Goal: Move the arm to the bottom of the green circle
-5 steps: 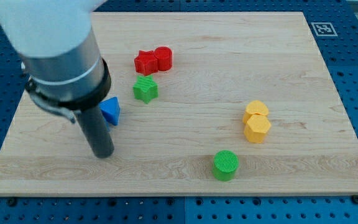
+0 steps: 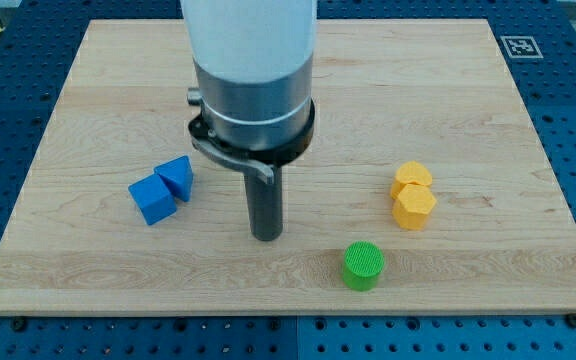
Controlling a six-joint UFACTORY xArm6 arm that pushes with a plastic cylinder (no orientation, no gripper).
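Note:
The green circle (image 2: pixel 364 265) is a short green cylinder near the view's bottom edge, right of centre. My tip (image 2: pixel 266 236) rests on the wooden board (image 2: pixel 488 150), to the left of the green circle and slightly above it, about a block's width and a half away, not touching. The arm's wide body rises above the tip and hides the board's middle, including the red blocks and the green star.
A blue cube (image 2: pixel 152 199) and a blue triangular block (image 2: pixel 178 176) sit touching at the left of my tip. Two yellow blocks, a heart-like one (image 2: pixel 411 178) and a hexagon (image 2: pixel 414 207), sit touching at the right, above the green circle.
My tip has slid to the right, from beside the blue blocks toward the green circle. The arm now covers the red blocks and green star and uncovers the blue cube.

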